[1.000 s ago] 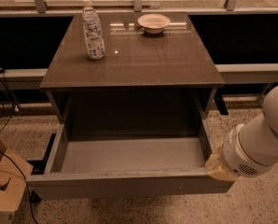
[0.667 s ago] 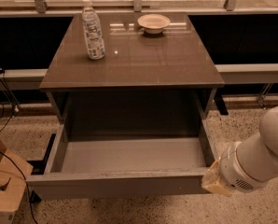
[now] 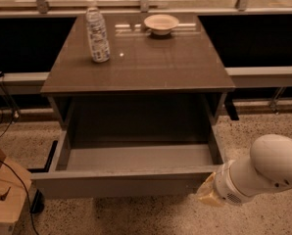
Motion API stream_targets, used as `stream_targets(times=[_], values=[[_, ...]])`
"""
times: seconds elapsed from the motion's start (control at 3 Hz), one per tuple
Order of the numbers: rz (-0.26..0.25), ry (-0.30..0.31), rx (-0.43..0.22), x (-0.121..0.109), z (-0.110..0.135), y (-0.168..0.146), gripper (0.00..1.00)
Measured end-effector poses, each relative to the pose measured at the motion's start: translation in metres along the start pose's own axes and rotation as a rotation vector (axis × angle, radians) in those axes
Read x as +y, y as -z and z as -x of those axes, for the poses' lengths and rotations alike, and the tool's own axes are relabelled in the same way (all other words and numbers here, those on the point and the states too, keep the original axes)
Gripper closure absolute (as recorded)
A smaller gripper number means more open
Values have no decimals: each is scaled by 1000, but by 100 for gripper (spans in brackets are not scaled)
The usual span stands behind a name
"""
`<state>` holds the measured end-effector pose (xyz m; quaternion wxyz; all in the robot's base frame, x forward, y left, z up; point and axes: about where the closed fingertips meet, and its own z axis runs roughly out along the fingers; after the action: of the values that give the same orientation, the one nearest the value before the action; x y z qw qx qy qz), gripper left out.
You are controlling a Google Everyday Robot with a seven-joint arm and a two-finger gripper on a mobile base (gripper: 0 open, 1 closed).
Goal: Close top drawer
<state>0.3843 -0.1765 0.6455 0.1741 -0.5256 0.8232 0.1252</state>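
We see the top drawer [image 3: 126, 182] pulled out beneath the desk's [image 3: 146, 67] front edge, its inside bare. The end effector [image 3: 207, 194] sits at the right end of the drawer's front, by its lower corner; we cannot tell whether it touches, but it is closed. Compared with a second ago it is lower and further left, while the drawer has moved a little way in. Open floor [image 3: 151, 217] spreads before the drawer; a wooden box [image 3: 4, 204] stands near its left end.
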Motion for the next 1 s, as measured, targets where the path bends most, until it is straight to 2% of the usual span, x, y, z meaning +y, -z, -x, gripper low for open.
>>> stream_targets(times=[0.33, 0.67, 1.0], values=[[-3, -1, 2, 0, 0, 0, 100], [-45, -8, 20, -5, -1, -3, 100], [-123, 15, -102, -39, 34, -10, 100]])
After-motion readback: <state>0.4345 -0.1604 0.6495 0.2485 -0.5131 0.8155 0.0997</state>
